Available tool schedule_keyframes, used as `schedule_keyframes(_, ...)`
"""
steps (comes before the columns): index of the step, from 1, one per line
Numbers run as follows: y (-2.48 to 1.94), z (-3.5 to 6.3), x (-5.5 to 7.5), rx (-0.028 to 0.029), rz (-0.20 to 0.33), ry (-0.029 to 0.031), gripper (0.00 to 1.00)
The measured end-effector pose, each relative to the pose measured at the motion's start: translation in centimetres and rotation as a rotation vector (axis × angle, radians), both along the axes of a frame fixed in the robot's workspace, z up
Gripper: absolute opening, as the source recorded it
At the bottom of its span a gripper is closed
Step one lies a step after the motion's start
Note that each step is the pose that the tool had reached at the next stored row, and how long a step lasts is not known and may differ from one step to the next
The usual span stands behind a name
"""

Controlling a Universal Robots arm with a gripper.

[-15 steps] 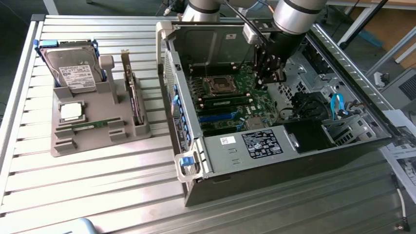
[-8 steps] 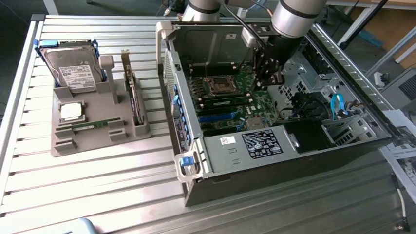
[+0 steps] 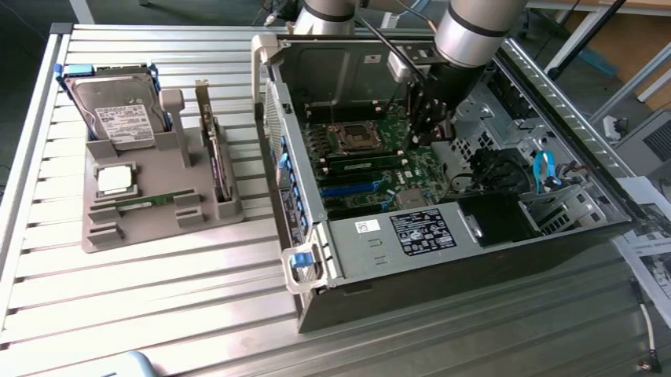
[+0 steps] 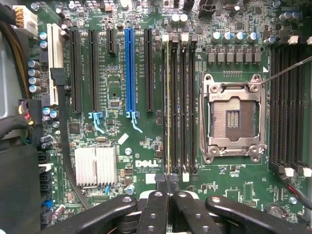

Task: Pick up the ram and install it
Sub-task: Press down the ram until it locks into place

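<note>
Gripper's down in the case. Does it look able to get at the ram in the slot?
Probably yes: the case side is open, and the shut gripper sits right at one end of the ram, with nothing between them.

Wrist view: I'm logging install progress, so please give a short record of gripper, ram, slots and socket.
gripper: shut on nothing, just off one end of the ram
ram: seen edge-on, lined up along a memory slot; whether it is fully seated cannot be told
slot bank: beside the socket; the ram is at the slot farthest from the socket
socket: no processor in it
blue slot: no card in it
heatsink: silver, across the ram from the socket
</note>
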State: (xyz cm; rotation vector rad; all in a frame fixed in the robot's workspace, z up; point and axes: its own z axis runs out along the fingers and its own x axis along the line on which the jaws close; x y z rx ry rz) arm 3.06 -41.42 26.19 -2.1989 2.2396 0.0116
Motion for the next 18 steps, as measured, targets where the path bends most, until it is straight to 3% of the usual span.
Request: schedule_keyframes(18,0.0,-1.23,0.0,0.0,0.0,0.0,0.11)
